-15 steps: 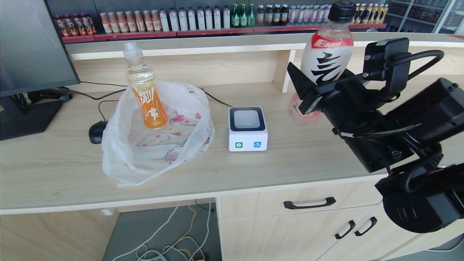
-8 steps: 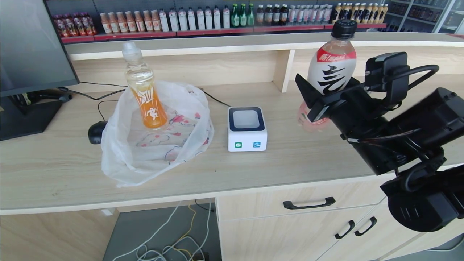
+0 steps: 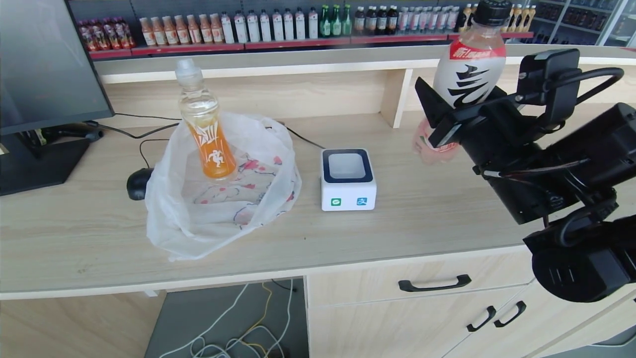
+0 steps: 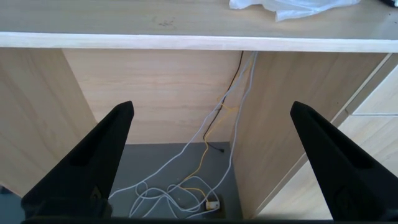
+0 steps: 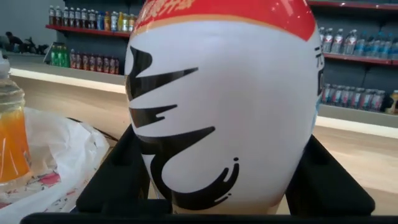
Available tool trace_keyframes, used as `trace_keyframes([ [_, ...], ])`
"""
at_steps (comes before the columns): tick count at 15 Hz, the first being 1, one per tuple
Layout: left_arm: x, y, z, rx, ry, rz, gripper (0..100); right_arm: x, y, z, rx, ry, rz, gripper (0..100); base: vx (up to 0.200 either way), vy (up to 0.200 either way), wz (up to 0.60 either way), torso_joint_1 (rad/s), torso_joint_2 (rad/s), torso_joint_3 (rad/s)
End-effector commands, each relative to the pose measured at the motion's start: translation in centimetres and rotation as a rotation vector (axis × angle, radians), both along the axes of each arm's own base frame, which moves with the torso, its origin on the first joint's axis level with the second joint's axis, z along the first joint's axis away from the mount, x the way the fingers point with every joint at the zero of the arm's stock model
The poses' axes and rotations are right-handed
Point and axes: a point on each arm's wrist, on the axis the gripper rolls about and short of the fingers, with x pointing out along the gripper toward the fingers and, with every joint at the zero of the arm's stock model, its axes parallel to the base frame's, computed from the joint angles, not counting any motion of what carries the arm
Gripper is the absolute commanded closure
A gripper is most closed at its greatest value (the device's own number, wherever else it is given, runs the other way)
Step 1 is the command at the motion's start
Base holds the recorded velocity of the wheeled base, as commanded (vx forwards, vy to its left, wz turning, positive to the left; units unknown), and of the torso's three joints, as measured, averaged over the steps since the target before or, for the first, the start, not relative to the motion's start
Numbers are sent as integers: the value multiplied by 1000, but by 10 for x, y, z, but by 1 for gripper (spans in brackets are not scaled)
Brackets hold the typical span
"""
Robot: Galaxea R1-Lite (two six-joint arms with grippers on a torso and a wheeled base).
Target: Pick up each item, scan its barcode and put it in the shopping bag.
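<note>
Head view: right gripper (image 3: pixel 462 122) clamped on bottle (image 3: pixel 469 74), upright, held above counter (image 3: pixel 422 219). Scanner (image 3: pixel 348 179) down to its left, bag (image 3: pixel 169 219) with orange bottle (image 3: pixel 208 139) further left. Left gripper (image 4: pixel 211 107) spread wide, facing gap under counter.

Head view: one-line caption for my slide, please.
Right gripper holds a white-labelled bottle upright, right of the scanner; an orange bottle stands in the bag.
</note>
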Motion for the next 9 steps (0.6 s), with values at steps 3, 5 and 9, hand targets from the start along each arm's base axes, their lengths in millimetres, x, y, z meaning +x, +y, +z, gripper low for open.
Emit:
trace_keyframes([
  [3,0,0,0,-1,-2,0,0,2,4,-2,5,3,12,100,0,200,0,7,9,1],
  [5,0,0,0,2,-2,0,0,0,8,-3,2,7,26,100,0,200,0,0,2,5],
  [9,0,0,0,0,-2,0,0,-1,11,-5,-1,14,35,100,0,0,0,0,0,0],
])
